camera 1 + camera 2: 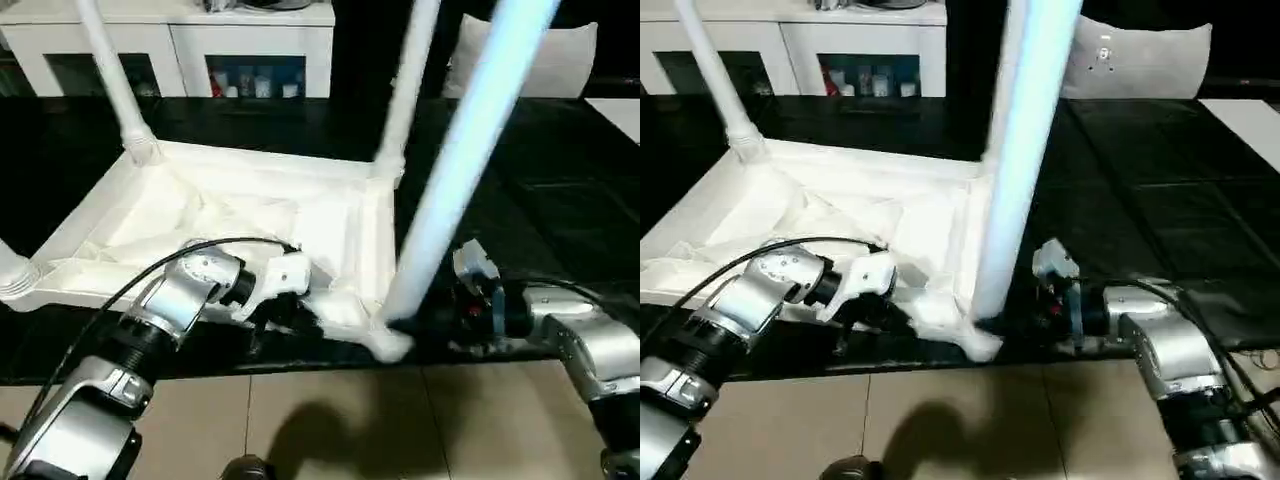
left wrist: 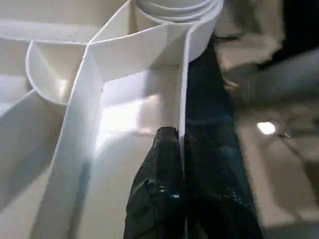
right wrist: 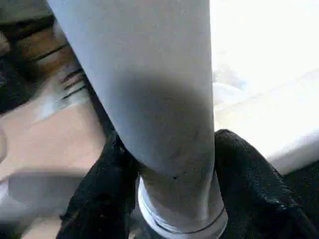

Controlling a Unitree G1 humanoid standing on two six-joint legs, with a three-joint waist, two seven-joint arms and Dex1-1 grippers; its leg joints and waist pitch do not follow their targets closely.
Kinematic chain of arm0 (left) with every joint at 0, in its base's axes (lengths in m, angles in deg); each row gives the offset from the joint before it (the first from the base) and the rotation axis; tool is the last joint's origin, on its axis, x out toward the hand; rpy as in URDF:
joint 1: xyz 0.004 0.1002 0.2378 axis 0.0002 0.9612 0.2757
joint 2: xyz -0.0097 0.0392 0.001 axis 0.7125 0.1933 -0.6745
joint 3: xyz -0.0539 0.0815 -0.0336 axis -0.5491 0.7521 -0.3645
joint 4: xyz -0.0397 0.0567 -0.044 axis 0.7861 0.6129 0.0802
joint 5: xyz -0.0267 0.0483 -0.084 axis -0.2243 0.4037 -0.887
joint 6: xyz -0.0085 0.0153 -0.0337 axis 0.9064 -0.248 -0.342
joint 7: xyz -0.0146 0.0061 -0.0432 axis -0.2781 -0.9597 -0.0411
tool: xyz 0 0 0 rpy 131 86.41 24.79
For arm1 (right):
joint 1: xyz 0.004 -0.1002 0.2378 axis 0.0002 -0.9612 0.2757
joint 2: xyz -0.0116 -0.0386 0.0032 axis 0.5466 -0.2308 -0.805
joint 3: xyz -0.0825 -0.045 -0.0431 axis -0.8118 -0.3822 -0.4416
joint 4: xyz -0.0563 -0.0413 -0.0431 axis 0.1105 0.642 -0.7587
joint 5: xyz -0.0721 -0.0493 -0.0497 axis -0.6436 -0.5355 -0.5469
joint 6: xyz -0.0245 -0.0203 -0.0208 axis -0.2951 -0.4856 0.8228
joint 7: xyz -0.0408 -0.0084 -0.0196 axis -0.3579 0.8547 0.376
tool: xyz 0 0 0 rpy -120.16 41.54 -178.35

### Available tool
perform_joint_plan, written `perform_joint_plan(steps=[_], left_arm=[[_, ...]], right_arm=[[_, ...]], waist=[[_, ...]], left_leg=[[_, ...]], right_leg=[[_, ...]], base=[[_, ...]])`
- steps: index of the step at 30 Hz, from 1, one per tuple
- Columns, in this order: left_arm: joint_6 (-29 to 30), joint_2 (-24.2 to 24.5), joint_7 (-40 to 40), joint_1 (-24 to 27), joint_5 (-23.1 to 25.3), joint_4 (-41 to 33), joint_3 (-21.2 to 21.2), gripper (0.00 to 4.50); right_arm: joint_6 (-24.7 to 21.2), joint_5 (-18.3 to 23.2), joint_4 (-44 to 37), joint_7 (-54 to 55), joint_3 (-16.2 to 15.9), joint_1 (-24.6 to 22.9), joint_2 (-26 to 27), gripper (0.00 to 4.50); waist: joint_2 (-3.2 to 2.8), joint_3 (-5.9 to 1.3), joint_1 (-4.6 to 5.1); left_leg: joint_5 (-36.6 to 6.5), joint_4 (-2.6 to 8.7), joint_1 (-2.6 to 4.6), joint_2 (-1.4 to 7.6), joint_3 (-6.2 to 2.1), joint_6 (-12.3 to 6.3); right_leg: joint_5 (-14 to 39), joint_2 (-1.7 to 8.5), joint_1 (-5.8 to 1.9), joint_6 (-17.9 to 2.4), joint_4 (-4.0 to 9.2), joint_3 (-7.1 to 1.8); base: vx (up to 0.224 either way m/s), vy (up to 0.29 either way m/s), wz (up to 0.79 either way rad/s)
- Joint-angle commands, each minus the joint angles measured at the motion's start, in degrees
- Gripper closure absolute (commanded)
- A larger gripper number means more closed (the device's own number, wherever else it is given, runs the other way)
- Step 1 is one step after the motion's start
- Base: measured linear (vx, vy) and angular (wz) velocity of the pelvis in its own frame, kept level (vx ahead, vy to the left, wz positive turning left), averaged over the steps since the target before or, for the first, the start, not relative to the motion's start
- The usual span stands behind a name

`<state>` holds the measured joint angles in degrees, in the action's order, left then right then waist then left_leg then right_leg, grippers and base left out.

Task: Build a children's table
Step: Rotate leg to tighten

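Table's nearly done: the children's table [image 1: 250, 215] lies upside down on the black counter [image 1: 560, 190], legs already up at 10, 2 and 9 o'clock. Right gripper [image 3: 164, 199] jaws hug the last leg [image 1: 470, 140] at its 5 o'clock corner socket; left gripper [image 2: 182, 164] jaws pinch the rim there.

Black work surface [image 1: 560, 190], upturned white children's table [image 1: 250, 215] lying on it, near its front edge

Setting: indoor room, prob. a home-style demo space. White cabinet [image 1: 170, 45] w/ glass doors along back wall, small coloured items on its shelf behind the glass. White cushion [image 1: 560, 55] to the right. Work on black counter above beige tile floor [image 1: 330, 420].
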<state>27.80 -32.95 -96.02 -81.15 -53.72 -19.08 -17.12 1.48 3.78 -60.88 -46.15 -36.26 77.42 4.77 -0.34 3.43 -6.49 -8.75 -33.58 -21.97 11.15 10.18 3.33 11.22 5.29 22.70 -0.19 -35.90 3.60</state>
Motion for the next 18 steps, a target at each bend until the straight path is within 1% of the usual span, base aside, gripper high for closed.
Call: perform_joint_plan(steps=[1, 2, 3, 4, 6, 7, 8, 9, 10, 11, 12, 13, 14, 15, 16, 17, 18], left_arm=[[4.2, -5.7, 4.6, -0.9, -1.4, -1.9, 0.8, 4.50], [5.3, -6.6, 6.2, -1.2, -1.1, -1.5, 0.5, 4.50], [6.5, -7.8, 8.3, -1.7, -0.8, -1.1, 0.1, 4.50], [8.6, -10.1, 12.1, -2.5, -0.3, 0.0, -0.6, 4.50], [10.1, -12.2, 15.7, -3.3, -0.1, 1.1, -1.4, 4.50], [11.2, -14.2, 19.1, -3.9, 0.2, 2.0, -2.0, 4.50], [11.3, -14.9, 20.8, -4.3, 0.5, 2.5, -2.3, 4.50], [11.5, -15.6, 22.3, -4.6, 0.8, 2.9, -2.7, 4.50], [11.6, -16.3, 23.5, -4.8, 1.2, 3.1, -3.2, 4.50], [11.7, -16.6, 23.8, -4.9, 1.3, 3.1, -3.3, 4.50], [11.4, -16.5, 24.2, -4.9, 1.8, 2.8, -3.2, 4.50], [11.0, -16.4, 23.9, -4.9, 1.9, 2.8, -3.1, 4.50], [10.0, -16.0, 23.6, -4.9, 2.2, 2.8, -2.8, 4.50], [10.0, -16.0, 23.6, -4.9, 2.2, 2.8, -2.8, 4.50], [9.4, -15.2, 23.0, -4.6, 2.3, 2.6, -2.8, 4.50], [9.4, -15.2, 23.0, -4.6, 2.3, 2.6, -2.8, 4.50], [8.7, -14.0, 21.8, -4.0, 2.1, 2.1, -2.6, 4.50]], right_arm=[[-3.1, -2.1, 4.8, 11.8, 0.0, 2.8, 4.6, 2.50], [-3.9, -2.4, 6.1, 14.8, 0.9, 3.7, 5.8, 2.50], [-4.8, -2.7, 7.5, 18.6, 2.1, 4.8, 7.2, 2.50], [-6.5, -3.4, 8.6, 25.2, 4.0, 6.6, 9.6, 2.50], [-7.8, -3.4, 8.8, 30.0, 5.5, 7.7, 11.9, 2.50], [-8.2, -3.6, 8.9, 34.2, 6.6, 8.7, 14.3, 2.50], [-7.5, -4.2, 9.2, 35.9, 6.6, 9.1, 15.1, 2.50], [-6.7, -5.0, 9.5, 36.9, 6.5, 9.5, 15.7, 2.50], [-5.7, -5.7, 9.9, 37.5, 6.4, 9.9, 16.1, 2.50], [-5.0, -5.1, 10.1, 36.8, 6.6, 10.1, 16.4, 2.50], [-4.6, -4.6, 9.1, 35.1, 6.6, 9.9, 16.3, 2.16], [-4.7, -4.3, 8.4, 34.5, 6.5, 9.7, 16.1, 2.16], [-5.2, -3.8, 7.0, 33.2, 6.4, 9.1, 15.9, 1.95], [-5.2, -3.8, 7.0, 33.2, 6.4, 9.1, 15.9, 1.77], [-6.1, -3.2, 4.6, 31.6, 6.2, 7.7, 14.9, 1.72], [-6.1, -3.1, 4.5, 31.5, 6.2, 7.6, 14.8, 1.72], [-6.2, -2.7, 2.7, 29.1, 6.0, 6.1, 13.0, 1.62]], waist=[[0.42, -2.97, 0.95], [0.42, -2.97, 0.95], [0.55, -3.07, 2.04], [0.14, -3.18, 2.56], [0.33, -3.14, 3.11], [0.33, -3.21, 3.27], [0.18, -3.30, 3.22], [0.28, -3.38, 3.24], [0.31, -3.41, 3.23], [0.31, -3.46, 3.15], [0.24, -3.56, 3.01], [0.23, -3.60, 2.96], [0.22, -3.66, 2.85], [0.18, -3.80, 2.77], [0.19, -3.84, 2.62], [0.18, -3.89, 2.49], [0.21, -3.97, 2.38]], left_leg=[[-19.2, 4.51, 0.84, 1.71, -1.04, 1.63], [-19.2, 4.51, 0.84, 1.71, -1.04, 1.63], [-20.0, 4.59, 0.69, 1.54, -1.26, 2.13], [-20.1, 4.50, 0.84, 1.46, -1.21, 2.10], [-20.2, 4.38, 1.01, 1.37, -1.04, 2.01], [-19.5, 4.26, 0.94, 1.25, -0.89, 1.35], [-19.3, 4.24, 0.92, 1.22, -0.94, 1.23], [-18.9, 4.16, 0.99, 1.19, -0.84, 0.90], [-18.5, 4.12, 0.91, 1.20, -0.79, 0.73], [-17.5, 4.10, 0.77, 1.22, -0.76, 0.30], [-16.5, 4.03, 0.74, 1.23, -0.67, -0.32], [-16.0, 4.01, 0.72, 1.27, -0.64, -0.62], [-14.7, 4.03, 0.60, 1.27, -0.66, -1.11], [-13.5, 4.02, 0.65, 1.38, -0.66, -1.64], [-12.4, 4.00, 0.60, 1.34, -0.59, -2.14], [-11.9, 3.97, 0.67, 1.43, -0.56, -2.34], [-11.0, 3.93, 0.64, 1.42, -0.53, -2.72]], right_leg=[[23.5, 3.30, -2.13, -10.1, 5.58, -1.95], [23.5, 3.30, -2.13, -10.1, 5.58, -1.95], [24.1, 3.20, -2.25, -9.2, 5.74, -1.82], [22.9, 3.10, -2.07, -9.5, 5.82, -1.88], [21.6, 2.90, -1.83, -10.0, 5.90, -1.99], [20.5, 2.85, -1.84, -9.9, 6.08, -2.07], [20.2, 2.92, -1.91, -10.0, 6.04, -2.02], [19.4, 2.85, -1.87, -10.0, 6.15, -2.03], [18.6, 2.85, -1.94, -10.1, 6.09, -2.06], [16.9, 2.84, -2.07, -10.3, 6.00, -2.09], [15.1, 2.80, -2.21, -10.6, 5.93, -2.09], [14.0, 2.78, -2.25, -10.8, 5.84, -2.10], [11.9, 2.67, -2.46, -11.0, 5.64, -2.05], [9.9, 2.65, -2.54, -11.5, 5.46, -2.00], [8.0, 2.57, -2.70, -11.9, 5.42, -1.97], [7.0, 2.65, -2.71, -12.1, 5.34, -2.00], [5.5, 2.69, -2.82, -12.6, 5.16, -1.98]], base=[[0.000, 0.000, 0.00], [0.000, 0.000, 0.00], [0.000, 0.000, 0.00], [0.000, 0.000, 0.00], [0.000, 0.000, 0.00], [0.000, 0.000, 0.00], [0.000, 0.000, 0.00], [0.000, 0.000, 0.00], [0.000, 0.000, 0.00], [0.000, 0.000, 0.00], [0.000, 0.000, 0.00], [0.000, 0.000, 0.00], [0.000, 0.000, 0.00], [0.000, 0.000, 0.00], [0.000, 0.000, 0.00], [0.000, 0.000, 0.00], [0.000, 0.000, 0.00]])
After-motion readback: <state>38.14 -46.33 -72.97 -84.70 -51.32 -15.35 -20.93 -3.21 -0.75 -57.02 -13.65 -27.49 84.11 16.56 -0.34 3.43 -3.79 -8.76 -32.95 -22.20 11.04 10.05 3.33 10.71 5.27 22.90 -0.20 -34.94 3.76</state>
